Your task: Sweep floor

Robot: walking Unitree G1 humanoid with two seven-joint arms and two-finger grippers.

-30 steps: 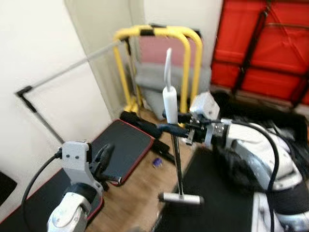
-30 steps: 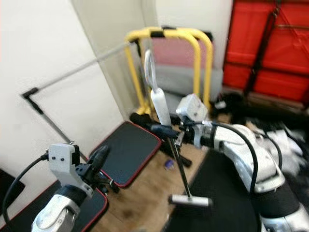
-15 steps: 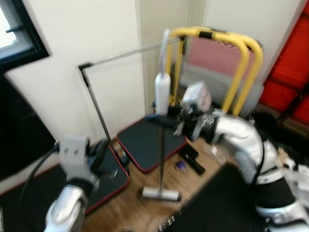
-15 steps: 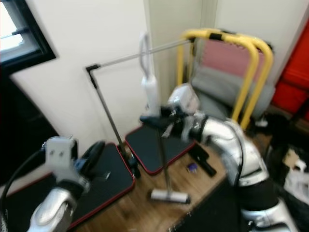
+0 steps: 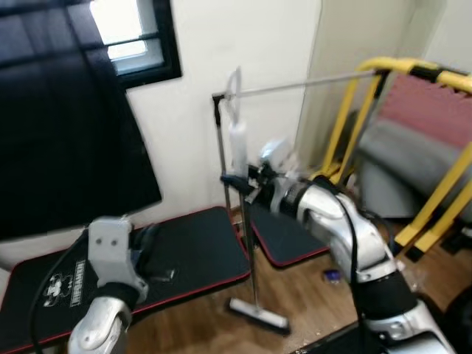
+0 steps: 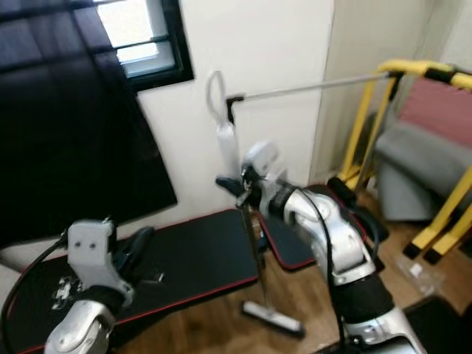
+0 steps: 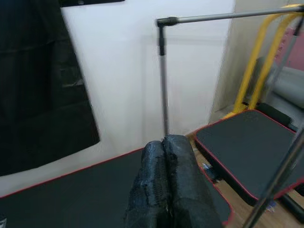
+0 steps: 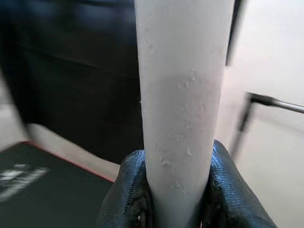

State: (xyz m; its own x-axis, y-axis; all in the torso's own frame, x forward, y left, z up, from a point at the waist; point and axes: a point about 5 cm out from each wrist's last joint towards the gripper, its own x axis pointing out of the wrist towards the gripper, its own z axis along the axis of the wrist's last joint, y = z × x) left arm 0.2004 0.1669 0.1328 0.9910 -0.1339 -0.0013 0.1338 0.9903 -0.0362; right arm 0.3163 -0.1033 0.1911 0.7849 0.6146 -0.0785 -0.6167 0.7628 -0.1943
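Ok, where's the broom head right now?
The broom head rests on the wood floor ahead, beside the black mat's red edge, below the right gripper that grips the broom's handle.

Wooden floor (image 5: 310,295): light-brown planks, lying exposed between the mats and running toward the yellow frame.
Large black mat (image 5: 184,251), red-edged: the padded top of a bench, raised off the floor along the white wall.
Smaller black mat (image 5: 284,240), red-edged: lying just beside the large one, nearer the yellow frame.
Broom head (image 5: 258,315): resting on the bare planks, close to the edge of the large mat.
Small blue object (image 5: 332,276): sitting on the planks near the smaller mat; too small to identify.
Yellow frame (image 5: 435,214): standing on the floor.
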